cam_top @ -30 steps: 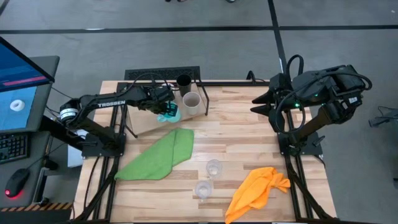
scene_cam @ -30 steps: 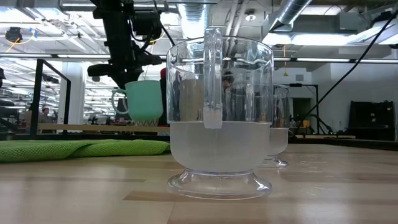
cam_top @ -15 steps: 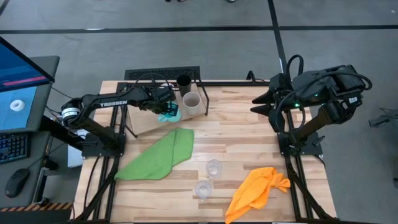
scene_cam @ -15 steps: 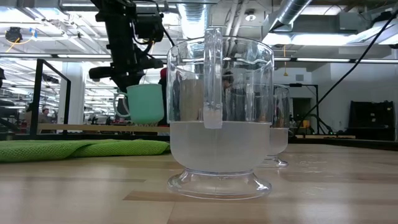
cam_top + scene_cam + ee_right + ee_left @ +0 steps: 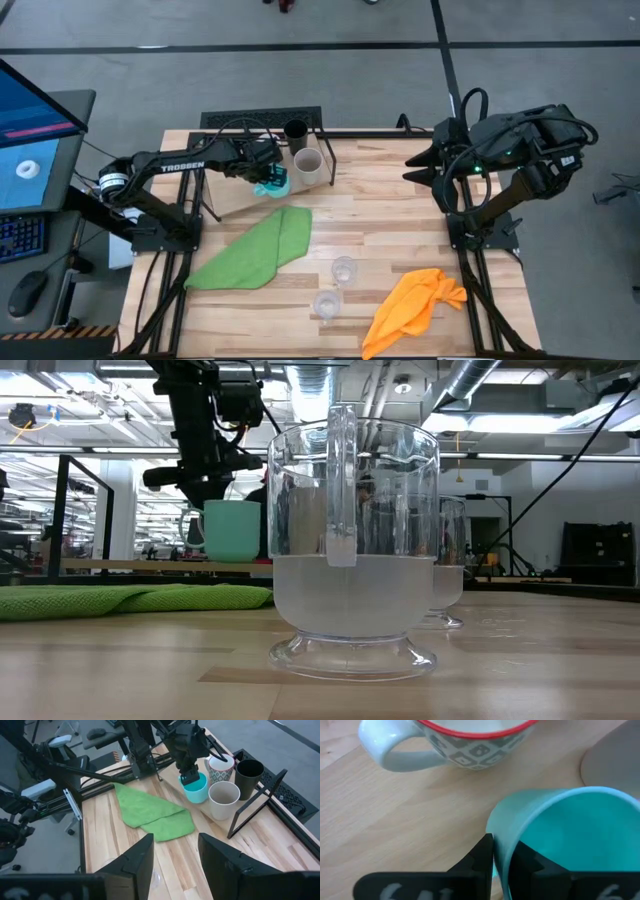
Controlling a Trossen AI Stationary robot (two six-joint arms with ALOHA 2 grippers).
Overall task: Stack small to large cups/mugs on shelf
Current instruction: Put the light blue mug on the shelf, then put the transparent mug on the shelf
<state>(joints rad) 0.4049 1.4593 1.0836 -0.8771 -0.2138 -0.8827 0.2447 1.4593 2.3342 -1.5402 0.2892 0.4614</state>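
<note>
My left gripper point(image 5: 266, 170) stands over the light plywood shelf point(image 5: 232, 198) at the table's far left, shut on the bright blue mug point(image 5: 273, 186), which shows teal in the low view point(image 5: 233, 530). On the shelf just beyond it stand the white mug point(image 5: 465, 742) with a red rim, the grey-beige cup point(image 5: 308, 164) and the black cup point(image 5: 296, 131). Two clear glasses point(image 5: 344, 268) point(image 5: 327, 303) stand on the table near its front edge. My right gripper point(image 5: 175, 862) is open and waits high above the table's right side. My left gripper pinches the blue mug's wall at its rim point(image 5: 496, 832), one finger point(image 5: 479, 854) outside and one finger point(image 5: 526, 860) inside. The fingers come from above, pointing down. The mug is upright, with its base point(image 5: 233, 558) down at the shelf board.
The shelf's black wire frame point(image 5: 260, 800) rises beside the grey-beige and black cups. A green cloth point(image 5: 258, 250) lies on the table in front of the shelf, and an orange cloth point(image 5: 412, 306) near the front right corner. The two clear glasses stand between them.
My left gripper has come down with the blue mug. The mug hung slightly tilted above the shelf board a second ago; it now stands upright with its base at the board. The fingers have stayed shut on its rim.
</note>
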